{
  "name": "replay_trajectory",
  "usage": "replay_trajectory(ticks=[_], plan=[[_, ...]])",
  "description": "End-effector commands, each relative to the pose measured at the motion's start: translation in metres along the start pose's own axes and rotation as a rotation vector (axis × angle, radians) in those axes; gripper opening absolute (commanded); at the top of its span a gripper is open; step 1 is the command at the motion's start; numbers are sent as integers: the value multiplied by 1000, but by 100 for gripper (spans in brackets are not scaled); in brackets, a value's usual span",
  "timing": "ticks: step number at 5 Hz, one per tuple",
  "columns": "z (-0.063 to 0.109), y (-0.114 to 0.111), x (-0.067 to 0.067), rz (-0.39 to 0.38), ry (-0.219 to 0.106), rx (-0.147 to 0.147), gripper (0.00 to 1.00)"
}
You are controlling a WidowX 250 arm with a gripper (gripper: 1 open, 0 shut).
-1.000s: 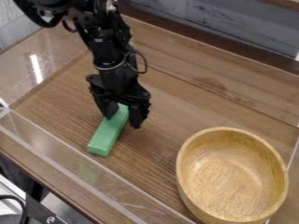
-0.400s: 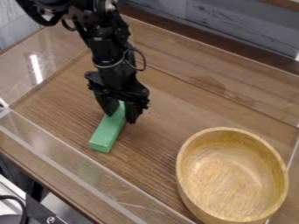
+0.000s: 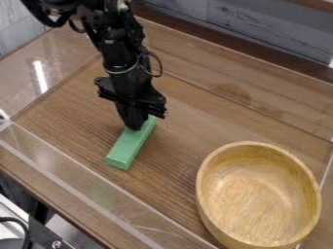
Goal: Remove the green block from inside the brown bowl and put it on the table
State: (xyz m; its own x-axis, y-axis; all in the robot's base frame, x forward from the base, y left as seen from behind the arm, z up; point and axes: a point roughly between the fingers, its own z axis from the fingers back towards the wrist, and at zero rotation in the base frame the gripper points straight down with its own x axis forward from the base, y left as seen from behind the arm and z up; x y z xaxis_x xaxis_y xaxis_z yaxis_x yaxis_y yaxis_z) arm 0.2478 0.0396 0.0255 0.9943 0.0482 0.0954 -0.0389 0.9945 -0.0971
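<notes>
The green block [image 3: 129,147] lies flat on the table [image 3: 235,97], left of the brown bowl [image 3: 204,181] and well apart from it. The bowl is empty and sits at the front right. My gripper [image 3: 135,120] points straight down over the block's far end. Its fingers are shut together, and I see nothing between them. The fingertips stand at or just above the block's far end; I cannot tell whether they touch it.
Low clear acrylic walls [image 3: 58,160] border the table at the front, left and right. The black arm [image 3: 111,39] reaches in from the back left. A grey panel wall runs along the back.
The fingers straddled the block's far end and were open; they have now closed together and sit slightly higher. The block has shifted a little to the right on the table.
</notes>
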Motion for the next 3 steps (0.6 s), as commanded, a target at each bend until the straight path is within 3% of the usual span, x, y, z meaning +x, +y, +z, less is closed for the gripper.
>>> replay_trajectory(ticks=[1,3], plan=[[-12,-16,-9,-7,69,-28,0],[-11,-23,-7,-11,89,-36,0]])
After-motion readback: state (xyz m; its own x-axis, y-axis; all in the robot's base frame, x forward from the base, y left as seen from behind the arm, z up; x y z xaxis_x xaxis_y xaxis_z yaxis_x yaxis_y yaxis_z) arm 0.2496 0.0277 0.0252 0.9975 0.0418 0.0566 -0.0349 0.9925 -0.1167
